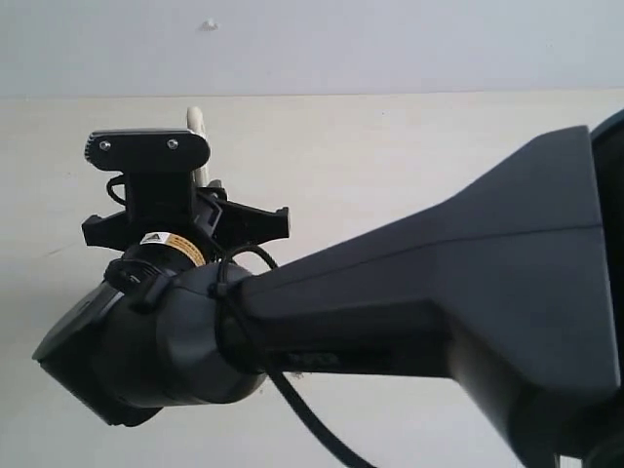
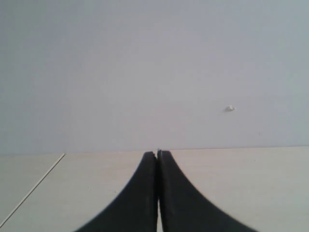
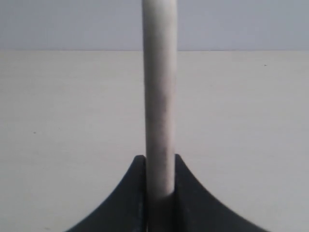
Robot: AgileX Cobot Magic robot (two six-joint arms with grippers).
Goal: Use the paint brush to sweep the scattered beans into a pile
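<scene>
Black left gripper (image 2: 158,155), mid-frame in its wrist view, is clenched on nothing above the pale table (image 2: 251,188). Right gripper (image 3: 159,158) grasps the paint brush (image 3: 159,96) by its pale handle, whose tip pokes out at the exterior view's upper left; the bristles are hidden.

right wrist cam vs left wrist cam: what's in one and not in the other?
Right wrist only: the paint brush, its pale handle clamped in the right pincer; the bristles are out of frame.
Left wrist only: the left pincer, shut on nothing; a small white speck on the wall; a thin line across the table.
Both: the pale table meeting the grey wall. No beans in either.
</scene>
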